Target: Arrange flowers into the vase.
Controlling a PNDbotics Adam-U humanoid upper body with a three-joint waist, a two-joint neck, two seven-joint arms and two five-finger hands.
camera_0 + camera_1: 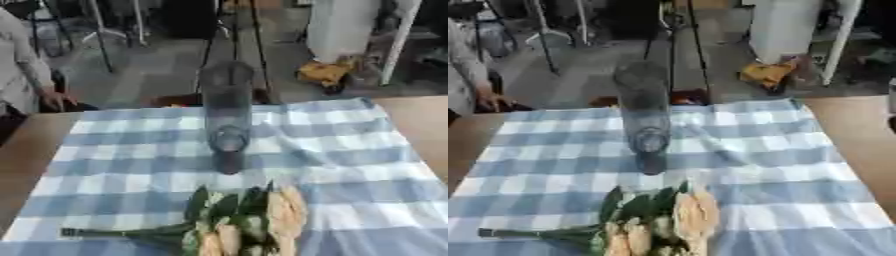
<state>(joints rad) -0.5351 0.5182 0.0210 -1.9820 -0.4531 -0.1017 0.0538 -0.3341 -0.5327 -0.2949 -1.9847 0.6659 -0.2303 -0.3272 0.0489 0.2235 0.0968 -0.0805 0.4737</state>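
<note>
One vase point(227, 115) stands on checked cloth point(114, 165); flowers point(245, 220) lie near; a person's hand visible at the left edge.

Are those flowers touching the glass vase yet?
Apart. In the left eye view a strip of checked tablecloth shows plainly between the base of the upright vase and the flowers, which lie flat nearer the camera.
</note>
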